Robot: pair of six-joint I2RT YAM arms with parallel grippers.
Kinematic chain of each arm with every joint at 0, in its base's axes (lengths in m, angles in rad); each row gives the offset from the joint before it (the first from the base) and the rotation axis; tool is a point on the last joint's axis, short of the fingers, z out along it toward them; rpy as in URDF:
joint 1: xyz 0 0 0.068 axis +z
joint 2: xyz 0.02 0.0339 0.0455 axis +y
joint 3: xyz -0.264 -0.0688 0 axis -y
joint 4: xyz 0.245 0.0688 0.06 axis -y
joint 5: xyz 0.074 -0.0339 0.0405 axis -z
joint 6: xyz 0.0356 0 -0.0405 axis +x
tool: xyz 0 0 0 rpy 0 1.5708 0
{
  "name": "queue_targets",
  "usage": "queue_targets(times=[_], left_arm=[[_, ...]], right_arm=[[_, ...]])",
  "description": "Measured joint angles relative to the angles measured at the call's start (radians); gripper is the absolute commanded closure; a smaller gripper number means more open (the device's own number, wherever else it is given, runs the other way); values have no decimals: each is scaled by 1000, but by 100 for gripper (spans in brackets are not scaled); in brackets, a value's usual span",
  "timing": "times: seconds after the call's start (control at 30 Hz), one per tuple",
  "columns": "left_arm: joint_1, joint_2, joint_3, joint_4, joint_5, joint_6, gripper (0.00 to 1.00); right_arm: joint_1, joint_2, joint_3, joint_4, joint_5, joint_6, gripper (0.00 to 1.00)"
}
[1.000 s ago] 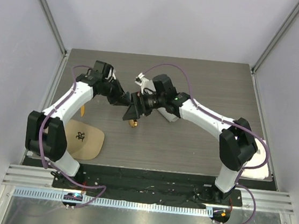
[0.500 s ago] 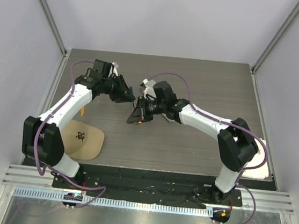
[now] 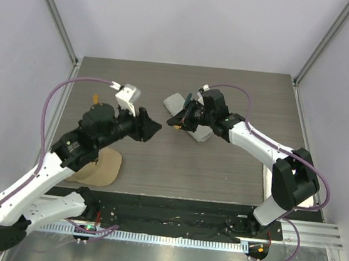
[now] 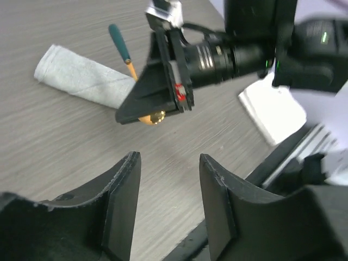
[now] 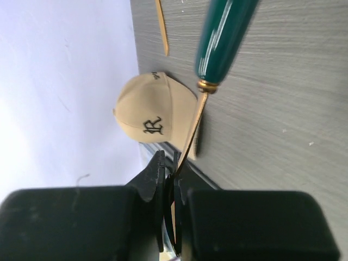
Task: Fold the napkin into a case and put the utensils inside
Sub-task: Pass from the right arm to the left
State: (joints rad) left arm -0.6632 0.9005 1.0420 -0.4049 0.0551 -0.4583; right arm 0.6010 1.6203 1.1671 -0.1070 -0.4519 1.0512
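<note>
The napkin lies on the table folded into a narrow grey case, partly under my right arm. My right gripper is shut on the gold shaft of the teal-handled utensil. Its teal handle sticks out past the far edge of the cloth, and a gold tip shows below the right gripper. My left gripper is open and empty, a short way left of it. The orange-yellow utensil lies flat on the table.
A tan cap with a black emblem sits at the near left, half under my left arm. A thick white towel lies at the near right edge. Dark wood table with side walls.
The two grippers met over the table's middle; the right one shut on the utensil and the left one opened. The left arm drew back, and the right carried the utensil to the napkin.
</note>
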Motion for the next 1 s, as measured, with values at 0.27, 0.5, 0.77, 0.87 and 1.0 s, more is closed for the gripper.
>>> queue_targets(times=[0.27,0.5,0.77,0.87,1.0], left_arm=[[-449,143,-63,106,-385,369,60],[-451,193,-41,103,-532,416,48],[-167,98,74,77,-167,259,26],[-61,81,75,66,5,238,20],[32,151,126,-14,206,255,20]], right_arm=[[-5,-82,-69,10,4,249,99],[-30,-92,-103,87,-71,259,99],[-39,-54,-163,275,-315,52,99],[-39,-54,-214,344,-434,6,99],[-39,-88,-262,382,-550,-38,99]])
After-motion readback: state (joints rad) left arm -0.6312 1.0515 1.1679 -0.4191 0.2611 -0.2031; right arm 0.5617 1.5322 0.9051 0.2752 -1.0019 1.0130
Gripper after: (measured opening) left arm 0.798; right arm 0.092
